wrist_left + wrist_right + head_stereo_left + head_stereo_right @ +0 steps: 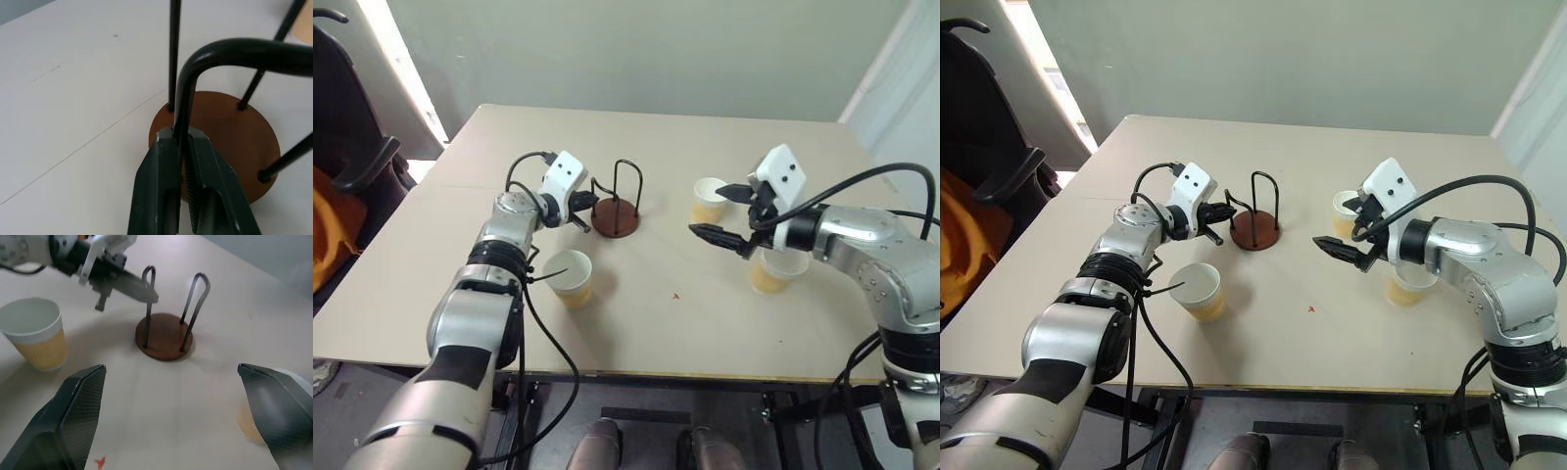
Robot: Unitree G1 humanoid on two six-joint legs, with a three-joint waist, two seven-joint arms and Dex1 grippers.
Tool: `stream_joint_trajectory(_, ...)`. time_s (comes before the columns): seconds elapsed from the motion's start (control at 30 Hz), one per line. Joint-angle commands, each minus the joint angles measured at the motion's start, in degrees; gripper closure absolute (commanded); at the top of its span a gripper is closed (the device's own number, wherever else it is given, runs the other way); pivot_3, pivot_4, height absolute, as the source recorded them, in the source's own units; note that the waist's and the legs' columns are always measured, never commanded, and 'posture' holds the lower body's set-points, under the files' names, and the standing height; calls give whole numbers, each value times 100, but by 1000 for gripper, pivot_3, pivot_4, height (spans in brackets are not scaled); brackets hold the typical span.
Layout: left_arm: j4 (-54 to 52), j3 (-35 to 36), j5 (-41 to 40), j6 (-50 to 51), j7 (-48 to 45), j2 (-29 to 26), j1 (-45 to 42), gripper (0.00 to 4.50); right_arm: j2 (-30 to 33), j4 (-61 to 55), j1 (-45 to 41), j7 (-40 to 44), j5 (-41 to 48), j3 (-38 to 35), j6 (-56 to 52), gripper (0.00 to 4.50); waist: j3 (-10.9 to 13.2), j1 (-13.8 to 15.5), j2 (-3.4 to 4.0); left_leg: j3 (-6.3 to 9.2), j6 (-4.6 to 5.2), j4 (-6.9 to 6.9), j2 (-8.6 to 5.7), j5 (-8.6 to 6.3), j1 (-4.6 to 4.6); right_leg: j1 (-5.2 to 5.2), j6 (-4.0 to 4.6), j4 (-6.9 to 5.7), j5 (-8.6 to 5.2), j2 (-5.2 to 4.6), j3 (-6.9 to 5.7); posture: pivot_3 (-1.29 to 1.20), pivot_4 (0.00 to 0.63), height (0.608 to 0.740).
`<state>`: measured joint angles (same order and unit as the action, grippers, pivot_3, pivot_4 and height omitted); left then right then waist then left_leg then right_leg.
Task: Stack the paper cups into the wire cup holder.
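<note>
— On the pale beige desk (705,323), can you read any brand or label?

— No writing is legible. One small red mark (675,295) sits on the desk surface near the front.

— How does the holder look?

— The wire cup holder (616,217), a round reddish-brown disc with two upright black wire loops, stands near the middle of the desk. It has no cup in it.

— And the cups?

— Three small tapered paper cups, white at the rim and inside, pale yellow-tan outside, all upright and apart from each other. The near-left paper cup (569,277) stands in front of the holder, toward the robot's left. The far paper cup (709,200) stands to the right of the holder. The near-right paper cup (776,271) is partly hidden under the right arm.

— What about the left end effector (181,161)?

— Its two black fingers are clamped on the nearest wire loop of the holder, well above the disc.

— The right end effector (727,214)?

— Spread wide and holding nothing, it hangs between the far cup and the near-right cup, pointing toward the holder.
</note>
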<state>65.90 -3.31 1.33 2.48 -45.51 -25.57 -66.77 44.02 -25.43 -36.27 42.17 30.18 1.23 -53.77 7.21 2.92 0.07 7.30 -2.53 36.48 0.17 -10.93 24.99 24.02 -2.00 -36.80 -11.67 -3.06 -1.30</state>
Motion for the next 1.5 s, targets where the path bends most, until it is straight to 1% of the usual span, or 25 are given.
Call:
stream_joint_trajectory(0.03, -540, 47, -164, 28, -628, -2, -62, 4476, 608, -512, 412, 991, 406, -269, 320, 0, 1, 17, -2, -1, 2, 6, -5, -1, 7, 0, -5, 2, -3, 0, 0, 0, 150, 740)
stream_joint_trajectory(0.1, -774, 78, -260, 257, -910, 32, -68, 4476, 825, -479, 546, 1196, 467, -380, 421, 0, 1, 30, -2, -10, 3, 18, -17, -2, 17, 0, -18, 1, -10, 0, 2, 0, 150, 740)
stream_joint_trajectory(0.23, -1598, -27, -442, 666, -1575, 96, 93, 4476, 1252, -278, 744, 1622, 536, -610, 602, 0, 1, 48, -2, -32, 5, 53, -24, -2, 35, 0, -35, 0, -8, 3, 2, 0, 150, 740)
stream_joint_trajectory(0.37, -2755, -327, -604, 1164, -2183, 270, 450, 4476, 1754, -164, 1072, 2168, 520, -771, 840, 0, 1, 66, -3, -37, 13, 62, -29, -4, 40, -3, -53, 0, -2, -2, 5, 0, 150, 740)
stream_joint_trajectory(0.57, -3897, -747, -602, 1468, -2429, 371, 1032, 4476, 2119, 337, 1135, 2325, 217, -851, 1237, 0, 1, 75, -2, -47, 30, 68, -25, -1, 29, -5, -84, -6, 13, -3, 30, 0, 150, 740)
stream_joint_trajectory(0.7, -4350, -891, -666, 1674, -2450, 462, 1277, 4476, 2364, 485, 1312, 2635, 309, -1116, 1398, 0, 1, 76, -2, -28, 79, 70, -28, -18, 26, -5, -99, -4, 20, -5, 59, 0, 150, 740)
stream_joint_trajectory(0.87, -4751, -1098, -683, 1774, -2536, 466, 1553, 4476, 2511, 464, 1493, 2921, 351, -1260, 1504, 0, 1, 66, -2, -85, 96, 78, -38, -27, 8, -8, -137, 1, 19, -6, 136, 0, 150, 740)
stream_joint_trajectory(1.03, -5050, -1315, -645, 1834, -2586, 362, 1781, 4476, 2552, 480, 1540, 3056, 321, -1252, 1576, 0, 1, 46, -2, -119, 118, 102, -38, -42, 5, -8, -159, 2, 12, -11, 167, 0, 150, 740)
stream_joint_trajectory(1.23, -5151, -1494, -609, 1931, -2540, 326, 1907, 4476, 2532, 470, 1523, 3056, 277, -1167, 1605, 0, 1, 43, -2, -122, 161, 133, -37, -75, 9, -10, -160, -1, 12, -15, 176, 0, 150, 740)
stream_joint_trajectory(1.37, -5288, -1589, -680, 2197, -2586, 313, 1954, 4476, 2512, 447, 1514, 3039, 246, -1044, 1581, 0, 1, 43, -2, -124, 170, 143, -37, -83, 9, -14, -160, -1, 12, -16, 179, 0, 150, 740)
stream_joint_trajectory(1.4, -5337, -1592, -711, 2275, -2596, 312, 1959, 3903, 2507, 447, 1521, 3036, 223, -1020, 1600, 0, 1, 42, -2, -124, 177, 145, -37, -87, 8, -16, -160, 0, 12, -17, 179, 0, 150, 740)
stream_joint_trajectory(1.43, -5362, -1593, -724, 2364, -2585, 314, 1945, 3695, 2498, 446, 1522, 3032, 212, -996, 1609, 0, 1, 42, -2, -125, 190, 147, -37, -96, 8, -16, -160, -1, 12, -17, 181, 0, 150, 740)
stream_joint_trajectory(1.5, -5369, -1606, -698, 2406, -2558, 301, 1918, 2967, 2477, 438, 1516, 3024, 195, -948, 1614, 0, 1, 42, -2, -126, 190, 148, -37, -96, 7, -16, -160, -1, 12, -17, 182, 0, 150, 740)
